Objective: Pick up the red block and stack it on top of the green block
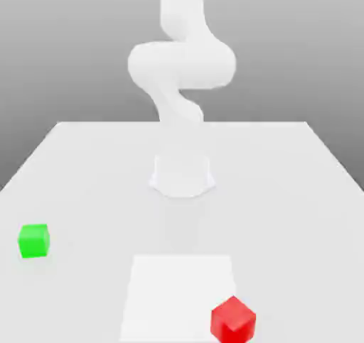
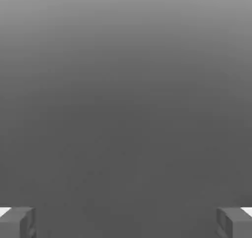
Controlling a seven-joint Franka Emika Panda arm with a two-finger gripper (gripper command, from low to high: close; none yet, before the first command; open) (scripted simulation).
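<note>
The red block (image 1: 233, 320) is a small cube resting on the white table (image 1: 284, 192), at the front and towards the exterior view's right. Far over at the exterior view's left sits the green block (image 1: 33, 240), a cube of about the same size, well apart from the red one. In the hand view my gripper (image 2: 126, 222) is open. Its two grey fingertips (image 2: 17, 222) stand wide apart with nothing between them, against plain grey.
The white arm (image 1: 181, 72) rises from its round base (image 1: 182, 175) at the middle of the table. A paler square patch (image 1: 181, 295) lies in front of the base, and the red block sits at its right front corner.
</note>
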